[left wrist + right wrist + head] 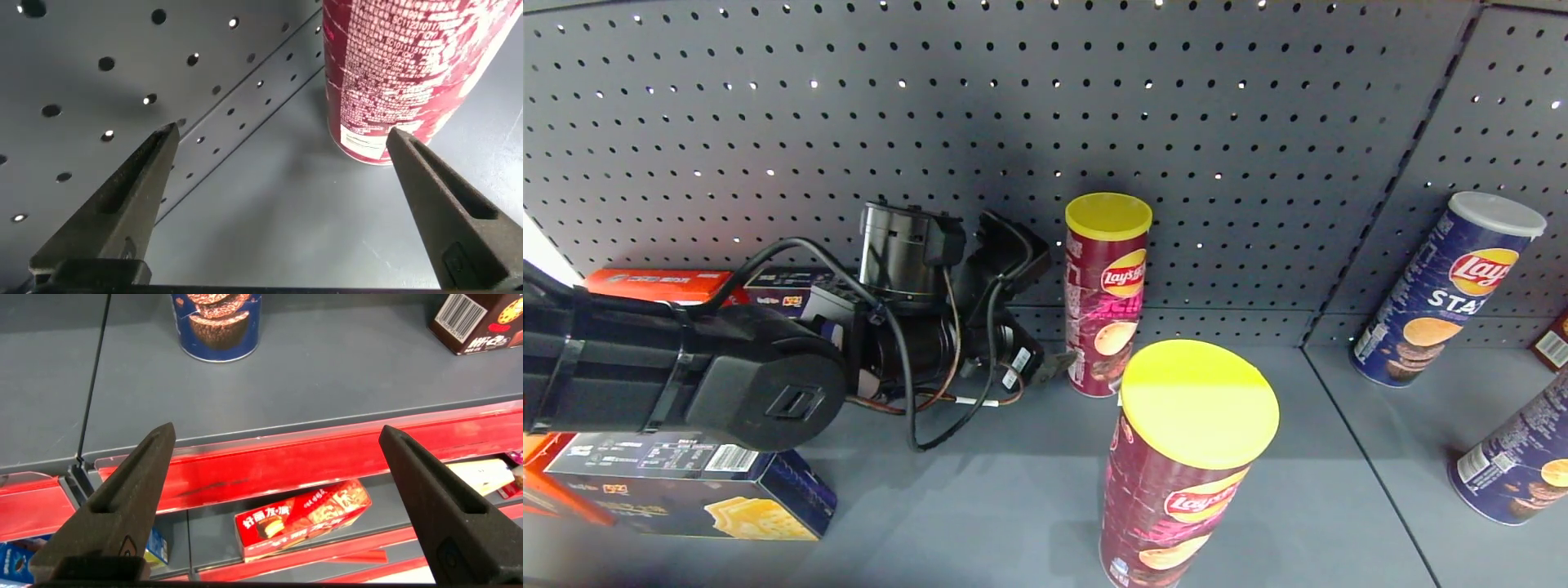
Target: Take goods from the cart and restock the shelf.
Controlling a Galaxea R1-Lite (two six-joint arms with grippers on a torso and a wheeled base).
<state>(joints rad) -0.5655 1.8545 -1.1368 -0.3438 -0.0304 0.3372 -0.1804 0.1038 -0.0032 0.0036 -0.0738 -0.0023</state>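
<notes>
The left gripper (282, 129) gapes wide, one tapered finger perhaps touching the glossy cylindrical maroon chip can (392, 73); right gripper (276, 431) equally wide.

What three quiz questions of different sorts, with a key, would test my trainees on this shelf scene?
1. True or false: the left gripper is open, holding nothing, near the rear red can.
2. What colour is the front red can's lid? A white, B yellow, C blue.
3. Fill in: the rear blue can has a ___ lid.
Key: 1 true; 2 B; 3 white.
</notes>
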